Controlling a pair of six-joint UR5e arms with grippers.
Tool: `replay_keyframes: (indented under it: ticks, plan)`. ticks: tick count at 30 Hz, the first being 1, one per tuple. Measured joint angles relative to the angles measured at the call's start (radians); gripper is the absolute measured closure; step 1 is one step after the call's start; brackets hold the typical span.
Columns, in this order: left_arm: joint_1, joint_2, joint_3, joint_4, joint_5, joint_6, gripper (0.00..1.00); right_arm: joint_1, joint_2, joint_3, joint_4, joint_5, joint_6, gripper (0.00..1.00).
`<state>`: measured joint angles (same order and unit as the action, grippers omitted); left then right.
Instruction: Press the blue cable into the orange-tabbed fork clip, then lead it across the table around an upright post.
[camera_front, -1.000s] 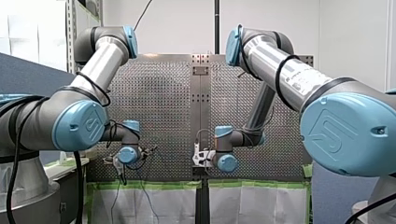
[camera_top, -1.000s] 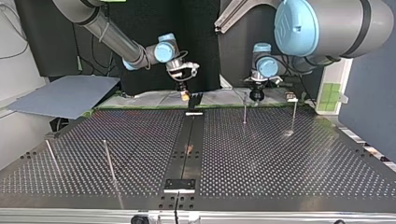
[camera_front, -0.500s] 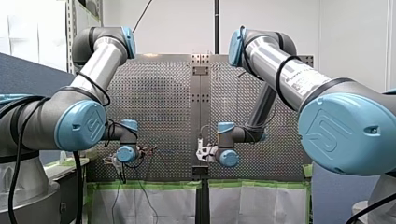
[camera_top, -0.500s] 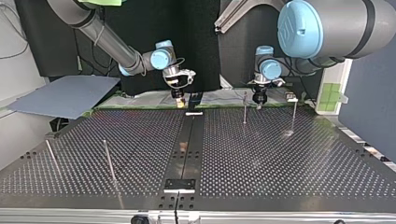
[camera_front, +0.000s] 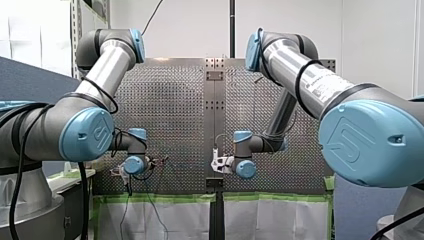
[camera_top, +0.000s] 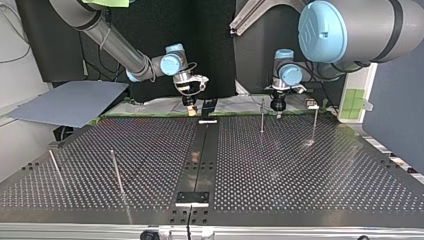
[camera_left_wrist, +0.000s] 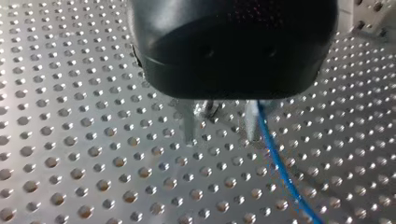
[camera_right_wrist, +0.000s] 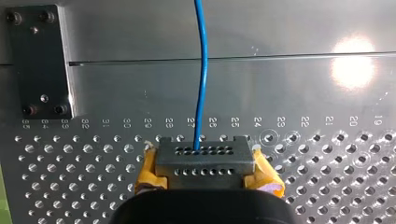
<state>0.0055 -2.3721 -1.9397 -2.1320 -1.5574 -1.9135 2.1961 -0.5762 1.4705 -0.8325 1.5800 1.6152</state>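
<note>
Blue cable (camera_right_wrist: 202, 84): clamped in the jaws of my right gripper (camera_right_wrist: 205, 161), which has yellow pads (camera_right_wrist: 148, 170), and running ahead over the bench (camera_right_wrist: 303, 93). My left gripper (camera_left_wrist: 222, 139): jaws apart, low over the perforated bench, the cable passing just beside one metal finger (camera_left_wrist: 252, 123), outside the gap.

The cable (camera_right_wrist: 201, 70) runs ahead from between my right fingers (camera_right_wrist: 148, 170).

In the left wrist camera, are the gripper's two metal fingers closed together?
No, the fingers of my left gripper stand apart, with the perforated table showing in the gap between them.
</note>
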Motion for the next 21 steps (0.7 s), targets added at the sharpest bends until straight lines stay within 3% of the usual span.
replay_keyframes:
  ticks: [6,12,21]
  plan:
    - [0.001,0.000,0.000,-0.047,-0.014,-0.001,0.00,0.000,0.000,0.000,0.000,0.000,-0.003,1.00]
    - [-0.003,0.001,-0.008,-0.104,-0.043,0.035,0.00,0.000,0.000,0.000,0.001,0.000,-0.004,1.00]
    - [0.002,0.009,-0.074,-0.171,0.019,0.065,0.00,-0.001,0.000,0.000,0.000,0.000,-0.004,1.00]
